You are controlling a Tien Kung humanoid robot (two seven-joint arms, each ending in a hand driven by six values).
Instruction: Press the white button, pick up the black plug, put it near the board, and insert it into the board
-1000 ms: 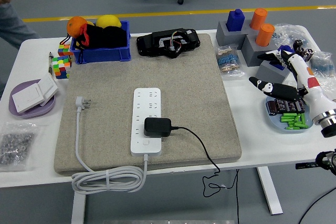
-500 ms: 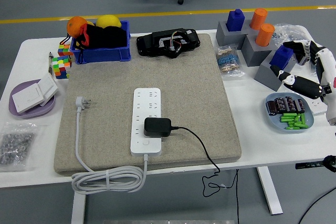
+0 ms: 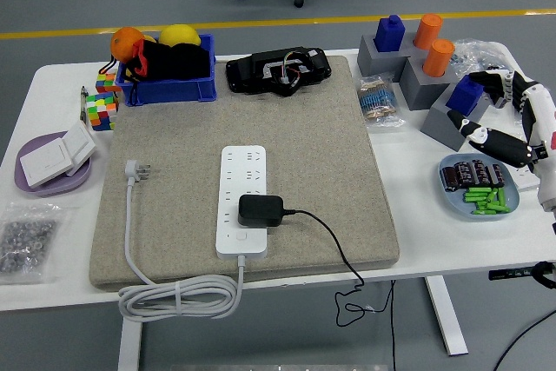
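The right hand (image 3: pixel 512 123) hangs at the right edge of the tabletop (image 3: pixel 417 241), above the blue dish (image 3: pixel 480 188). Its fingers (image 3: pixel 499 147) are spread and relaxed, and they hold nothing. The left hand is not in view.

The plug (image 3: pixel 261 209) is far to the left of the fingers, well apart from them. It is a black block with rounded corners and a matt plastic skin, and it sits in the board (image 3: pixel 244 201), just behind the white button (image 3: pixel 241 235). So I judge that the inserting is already done, and the hand stays aside because nothing there needs it now. The thin black cord (image 3: pixel 334 245) runs from the plug toward the near edge and drops over it, loose and soft.

The board is a long, flat, white power strip of smooth hard plastic. It lies in the middle of the grey mat (image 3: pixel 330 154), which looks like coarse felt; I think the mat is there so the board does not slide when something is pushed in. The board's own white cable (image 3: pixel 178 293), thick and rubbery, is coiled at the near edge of the mat, left of the button.

Under the fingers, the dish holds small green cylinders and dark ones, all smooth.
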